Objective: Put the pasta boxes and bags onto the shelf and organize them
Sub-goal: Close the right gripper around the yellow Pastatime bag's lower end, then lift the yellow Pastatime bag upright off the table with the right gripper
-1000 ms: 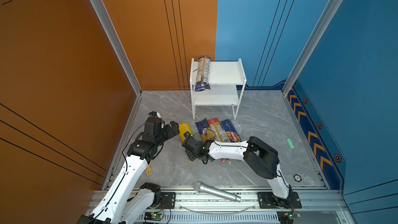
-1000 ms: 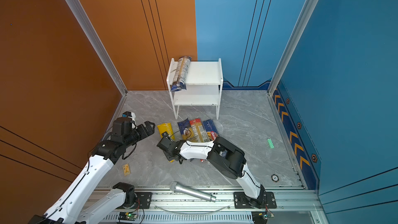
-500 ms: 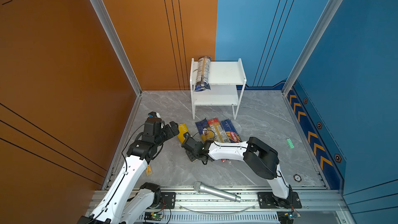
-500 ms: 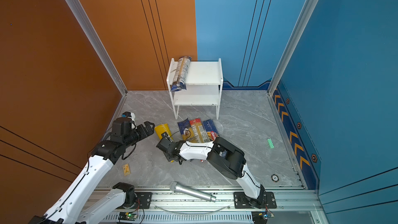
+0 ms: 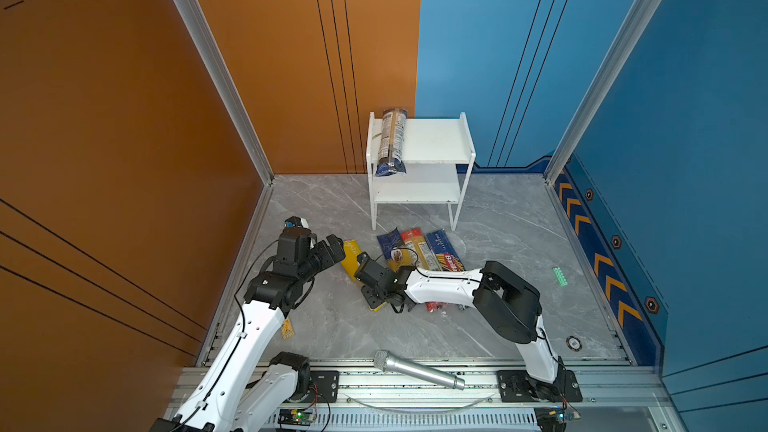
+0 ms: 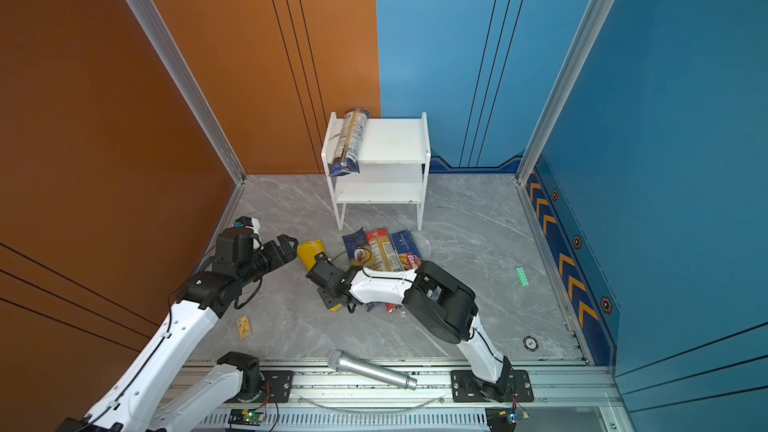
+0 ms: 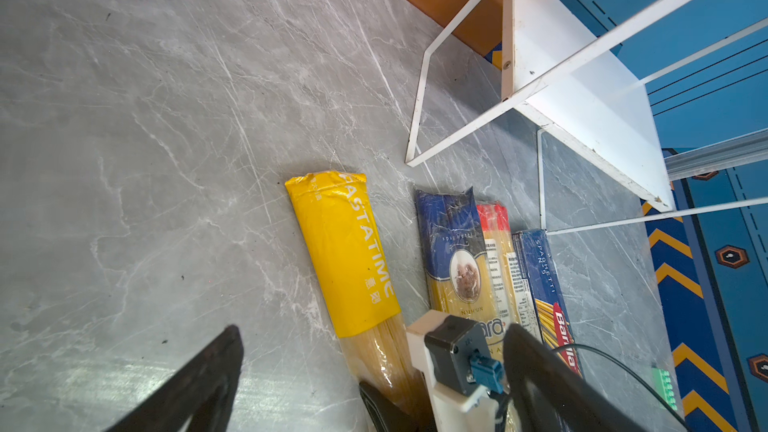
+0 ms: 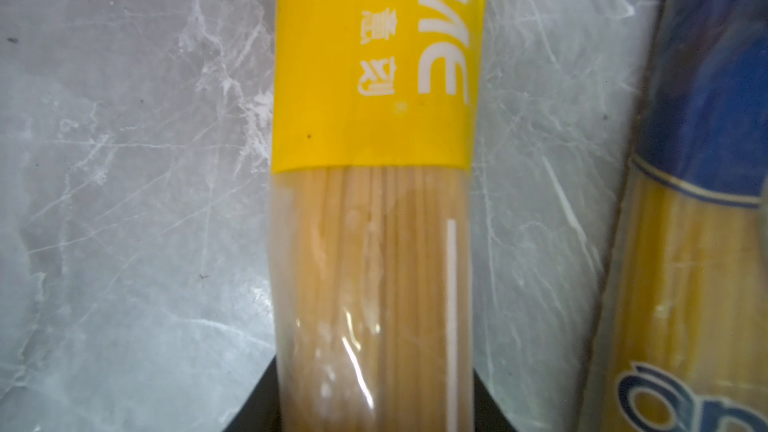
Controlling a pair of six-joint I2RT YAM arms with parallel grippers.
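Floor [image 5: 332, 328] — right hand [image 8: 374, 413] around yellow pack [image 8: 374, 76]

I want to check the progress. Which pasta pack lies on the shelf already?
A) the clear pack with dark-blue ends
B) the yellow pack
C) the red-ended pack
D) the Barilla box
A: the clear pack with dark-blue ends lies on the top board of the shelf, alone.

Five spaghetti packs [image 5: 390, 139] [image 5: 351, 251] [image 5: 390, 245] [image 5: 419, 245] [image 5: 444, 249], one two-tier white shelf [image 5: 436, 139], one silver microphone [image 5: 415, 369], two robot arms [image 5: 249, 326] [image 5: 449, 284], one green block [image 5: 560, 276].
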